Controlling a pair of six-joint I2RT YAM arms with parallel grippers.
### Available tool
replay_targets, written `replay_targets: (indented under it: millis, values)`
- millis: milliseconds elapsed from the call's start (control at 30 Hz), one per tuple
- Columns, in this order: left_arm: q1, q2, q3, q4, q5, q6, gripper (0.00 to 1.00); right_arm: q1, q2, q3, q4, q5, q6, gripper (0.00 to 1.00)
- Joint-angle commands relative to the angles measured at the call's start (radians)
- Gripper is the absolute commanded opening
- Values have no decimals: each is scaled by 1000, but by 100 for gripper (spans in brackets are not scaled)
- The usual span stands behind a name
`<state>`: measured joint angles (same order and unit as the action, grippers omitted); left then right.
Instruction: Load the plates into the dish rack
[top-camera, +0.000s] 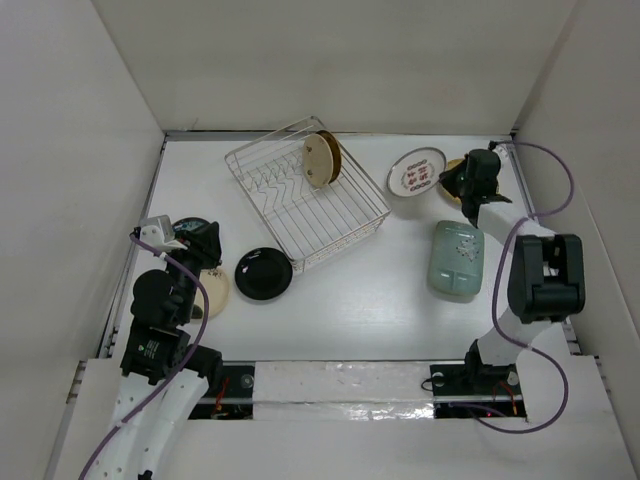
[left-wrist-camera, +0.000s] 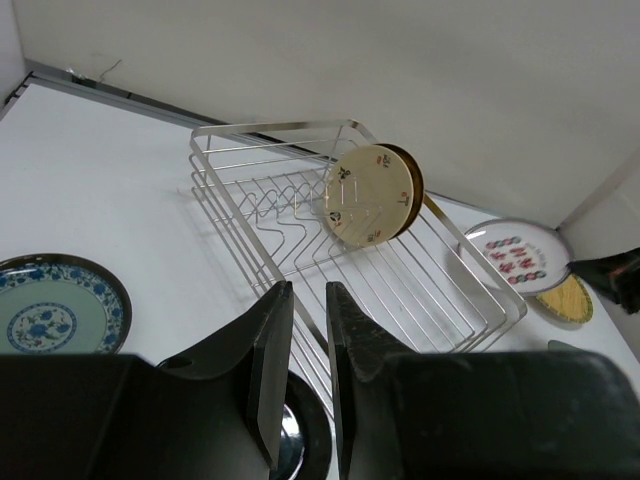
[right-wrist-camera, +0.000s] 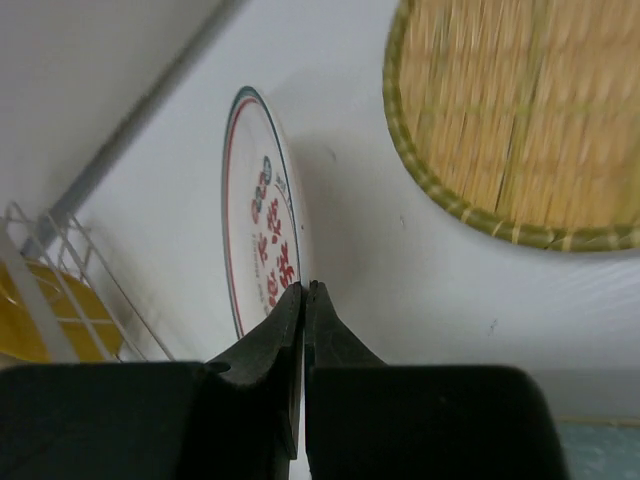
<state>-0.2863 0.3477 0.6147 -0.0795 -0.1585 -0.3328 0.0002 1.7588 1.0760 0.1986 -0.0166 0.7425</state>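
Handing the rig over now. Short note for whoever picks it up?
Left hand: slightly open, empty, by the black plate.
Right hand: shut on the rim of the white plate, right of the rack.
Done: floral plate and brown plate stand upright in the rack.
Left: white, black, teal plate, cream plate under the left arm, green dish, woven round.

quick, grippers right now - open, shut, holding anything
left gripper: slightly open, empty
right gripper: shut on the rim of the white plate with red marks
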Motion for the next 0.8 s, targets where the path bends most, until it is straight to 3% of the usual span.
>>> replay_targets:
  millis: [0, 267, 533, 767]
  values:
    - [-4, 5, 3, 35, -6, 14, 17, 52, -198, 61, 55, 203, -93, 0]
    - [-4, 2, 2, 35, -4, 14, 18, 300, -263, 269, -7, 398, -378, 0]
    - [-4, -3, 0, 35, -1, 12, 17, 555, 34, 649, -141, 515, -600, 0]
    - [-4, -6, 0, 34, -1, 12, 17, 629, 267, 930, -261, 587, -726, 0]
